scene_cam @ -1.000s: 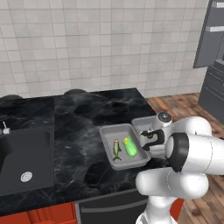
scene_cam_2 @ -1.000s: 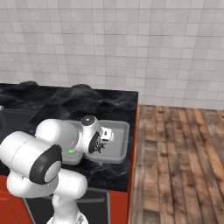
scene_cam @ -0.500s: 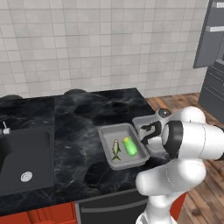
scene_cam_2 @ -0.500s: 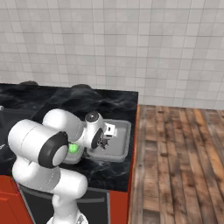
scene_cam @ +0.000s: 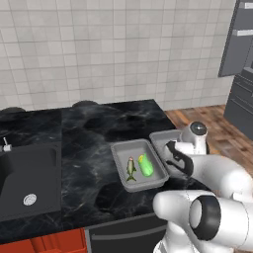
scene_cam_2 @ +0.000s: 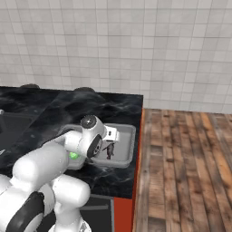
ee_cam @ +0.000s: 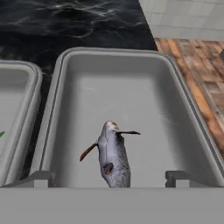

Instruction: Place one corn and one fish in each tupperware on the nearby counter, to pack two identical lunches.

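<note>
1. Left base view: two light-grey tupperware trays are seen side by side on the black counter (scene_cam: 94, 148), near its right end. In the left tray (scene_cam: 121, 165) a pale olive fish (scene_cam: 131, 168) and a lime-green corn cob (scene_cam: 146, 165) lie next to each other. The right tray (scene_cam: 160, 138) is largely covered by the white arm, and the dark gripper can be made out over it. A dark sink basin (scene_cam: 24, 178) is set into the counter at the far left.

2. Right base view: the gripper (scene_cam_2: 110, 144) is held low over the right tray (scene_cam_2: 129, 147), which sits close to the counter's right edge (scene_cam_2: 131, 181). A dark grey fish (scene_cam_2: 109, 151) is seen lying in that tray, just below the hand. A patch of green is visible beside the arm, where the left tray lies mostly hidden.

3. Hand view: the dark grey fish (ee_cam: 113, 155) lies on the floor of the right tray (ee_cam: 122, 87), its head pointed away from the camera. The two fingertips (ee_cam: 37, 178) stand wide apart, one on either side of the fish, and neither is pressed against it; nothing is gripped. A rim of the left tray (ee_cam: 26, 109) is seen just beside, with the wooden floor (ee_cam: 197, 65) beyond the counter.
</note>
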